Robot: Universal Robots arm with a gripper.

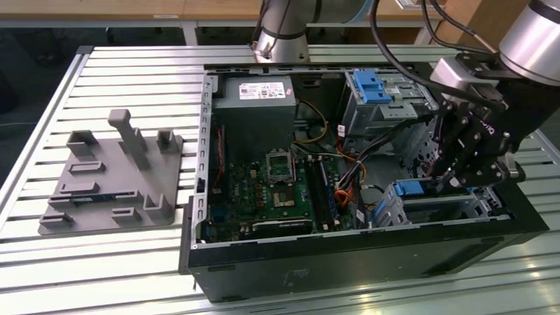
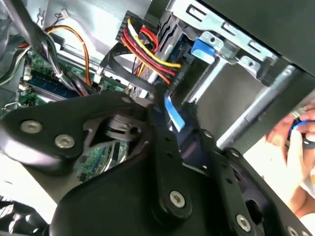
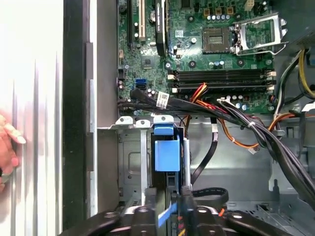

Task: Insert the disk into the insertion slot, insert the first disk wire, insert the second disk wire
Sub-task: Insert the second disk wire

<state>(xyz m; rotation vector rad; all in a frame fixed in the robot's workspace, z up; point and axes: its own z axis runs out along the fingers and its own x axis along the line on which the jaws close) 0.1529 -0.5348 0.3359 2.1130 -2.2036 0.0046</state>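
Low at the exterior view's right, I hold my gripper (image 1: 457,176) part open over the end of the disk (image 3: 166,152).

Exterior view: high, looking down across the table (image 1: 131,262) at the open computer case (image 1: 350,256).
First wrist view: close, facing the motherboard (image 3: 216,54).
Second wrist view: closer, behind the tool (image 2: 170,115).
Shared: case interior.
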